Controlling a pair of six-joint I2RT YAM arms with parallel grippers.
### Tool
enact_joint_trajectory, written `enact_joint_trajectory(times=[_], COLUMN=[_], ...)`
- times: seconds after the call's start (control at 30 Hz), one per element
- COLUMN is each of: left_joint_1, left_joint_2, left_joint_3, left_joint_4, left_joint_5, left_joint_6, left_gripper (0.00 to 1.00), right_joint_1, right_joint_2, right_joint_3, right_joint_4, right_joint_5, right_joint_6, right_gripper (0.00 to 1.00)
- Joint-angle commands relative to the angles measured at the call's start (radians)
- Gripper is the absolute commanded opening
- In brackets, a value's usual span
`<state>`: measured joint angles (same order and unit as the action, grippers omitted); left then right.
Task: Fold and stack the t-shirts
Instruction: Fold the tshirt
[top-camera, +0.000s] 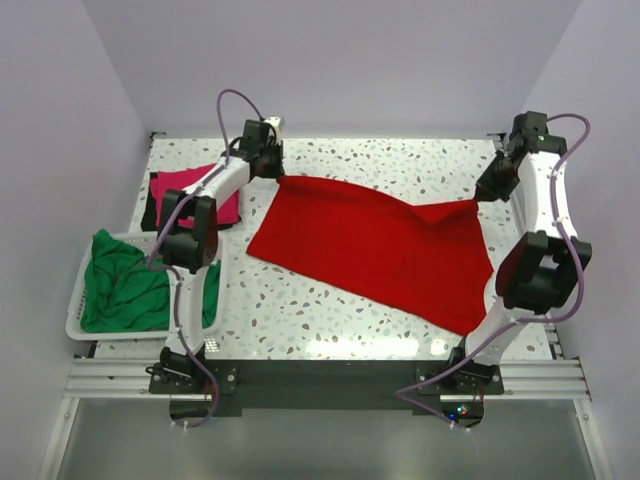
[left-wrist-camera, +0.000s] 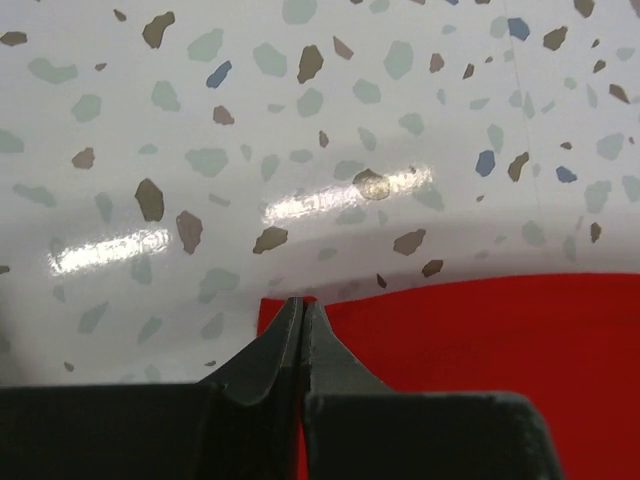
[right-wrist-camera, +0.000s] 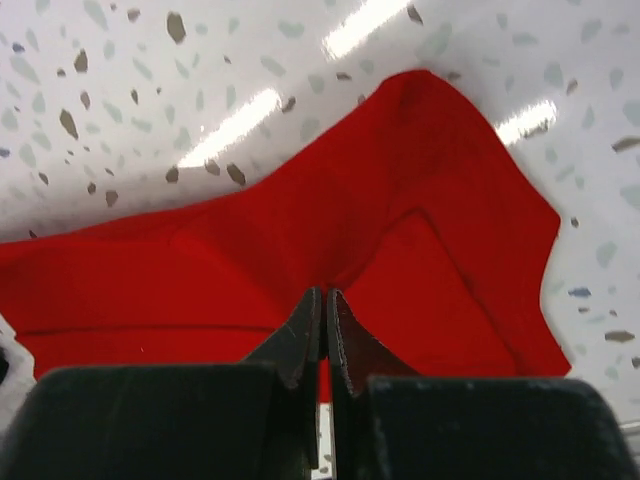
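Nearest to the left wrist camera, the left gripper is closed completely, with no gap between its two dark tips, and it pinches one corner of the red t-shirt just above the speckled table. The right gripper is closed in the same way, and a thin strip of red cloth shows between its jaws, so it holds the opposite far corner of the same shirt. From above, the red t-shirt is spread across the middle of the table, pulled between the two grippers along its far edge. Its near edge lies flat on the surface, and a few creases run near the right corner. The pink t-shirt lies at the far left of the table on something dark, beside the left arm and apart from the red one. The green t-shirt is crumpled inside a white basket at the near left edge, and part of it shows inside the basket on the other side of the left arm.
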<state>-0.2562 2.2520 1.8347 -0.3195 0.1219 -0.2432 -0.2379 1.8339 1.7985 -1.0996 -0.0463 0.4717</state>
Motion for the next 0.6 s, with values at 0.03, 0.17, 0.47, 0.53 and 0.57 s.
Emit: enact_joint_trajectory(times=[0.03,0.17,0.47,0.53,0.57], left_joint_1=[0.0,0.0,-0.002,-0.005,-0.006], left_joint_2=[-0.121,-0.157,-0.264,-0.298,-0.31], left_joint_3=[-0.083,-0.132,-0.273,-0.316,-0.33], left_joint_4=[0.014,0.008,0.007,0.008,0.014], left_joint_5=[-0.094,-0.119,-0.156,-0.156,-0.154], left_joint_6=[0.096,0.128,0.159,0.157,0.156], left_gripper=[0.0,0.0,0.0,0.0,0.0], right_joint_1=[-0.001,0.0,0.0,0.0,0.0], right_joint_2=[-0.145,-0.232,-0.396,-0.412,-0.423], right_joint_3=[-0.112,-0.235,-0.494,-0.517,-0.536], right_joint_4=[-0.088,-0.118,-0.129,-0.131,-0.128], right_joint_5=[-0.015,-0.03,-0.04,-0.033,-0.03], right_joint_6=[-0.036,-0.041,-0.044,-0.039,-0.038], right_gripper=[0.0,0.0,0.0,0.0,0.0])
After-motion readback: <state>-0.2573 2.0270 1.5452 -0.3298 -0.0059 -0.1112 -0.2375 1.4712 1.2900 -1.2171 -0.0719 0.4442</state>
